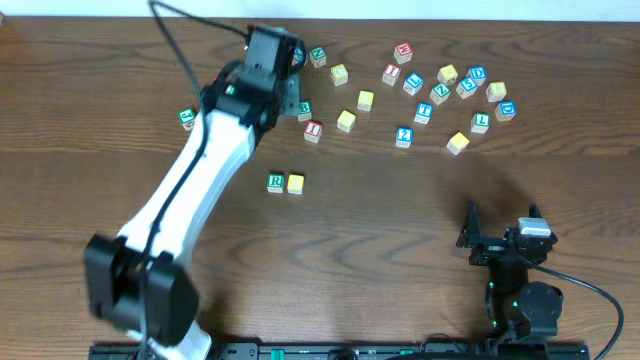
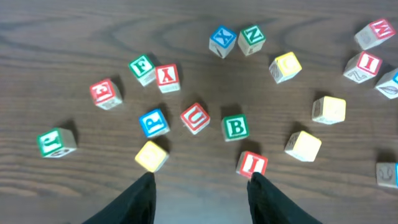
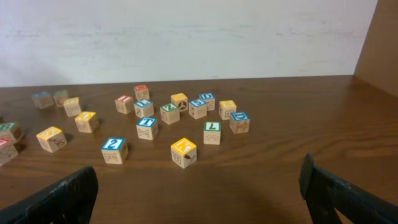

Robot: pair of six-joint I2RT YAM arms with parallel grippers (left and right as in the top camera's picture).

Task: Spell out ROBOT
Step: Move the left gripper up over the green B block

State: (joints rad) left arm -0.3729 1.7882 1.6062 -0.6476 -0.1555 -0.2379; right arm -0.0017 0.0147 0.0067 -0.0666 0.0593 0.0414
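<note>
The green-lettered R cube [image 1: 275, 182] and a plain yellow cube [image 1: 295, 183] stand side by side, touching, at the table's middle. Farther back lies the green-lettered B cube [image 1: 304, 110] [image 2: 235, 127], just ahead of my left gripper [image 2: 202, 178]. That gripper hovers open above the table with nothing between its fingers; a yellow cube [image 2: 151, 155] sits by its left fingertip and a red I cube [image 2: 252, 164] by its right. The blue-lettered T cube [image 1: 424, 113] [image 3: 147, 127] lies back right. My right gripper [image 1: 498, 228] [image 3: 198, 177] rests open and empty at the front right.
Several loose letter cubes are scattered along the back, among them yellow ones [image 1: 346, 121] [image 1: 365, 100], a red U [image 2: 195, 117], a blue cube [image 2: 153, 122] and a green L [image 3: 212, 132]. The left arm [image 1: 200, 180] stretches diagonally from front left to back centre.
</note>
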